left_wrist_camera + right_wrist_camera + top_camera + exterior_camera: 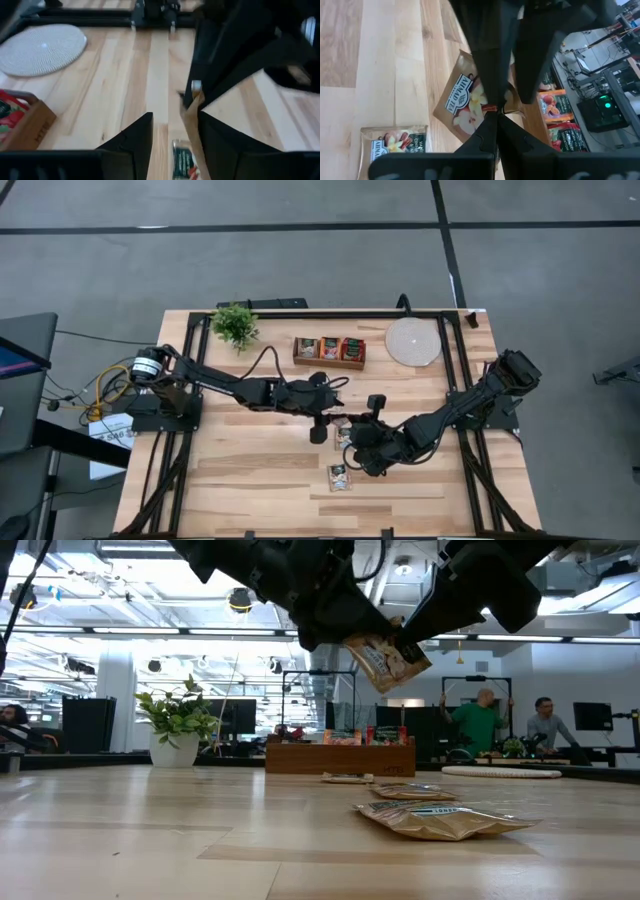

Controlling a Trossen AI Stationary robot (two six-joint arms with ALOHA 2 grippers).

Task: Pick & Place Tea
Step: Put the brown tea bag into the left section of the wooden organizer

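Note:
A brown tea sachet (384, 658) with a fruit print hangs tilted in the air above mid-table, and my right gripper (496, 114) is shut on it. My left gripper (175, 137) is open; its fingers stand on either side of the sachet (191, 117), which shows edge-on there. I cannot tell whether one of those fingers touches it. Three more sachets lie flat on the table below, among them one (440, 820) nearest the front edge and another (412, 792) behind it. The wooden tray (329, 351) with red-orange sachets stands at the back. My right gripper pinches the sachet between its two shut fingers at one edge (487, 106), only at the fingertips. The fingers come slanting down from the table's right side. The sachet is lifted clear of the table and hangs tilted, its printed face (462, 97) turned toward the table's front.
A round pale disc (413, 340) lies at the back right and a small potted plant (236, 325) stands at the back left. The near half of the table (250, 480) is bare wood apart from a sachet (340, 477). People stand in the room beyond.

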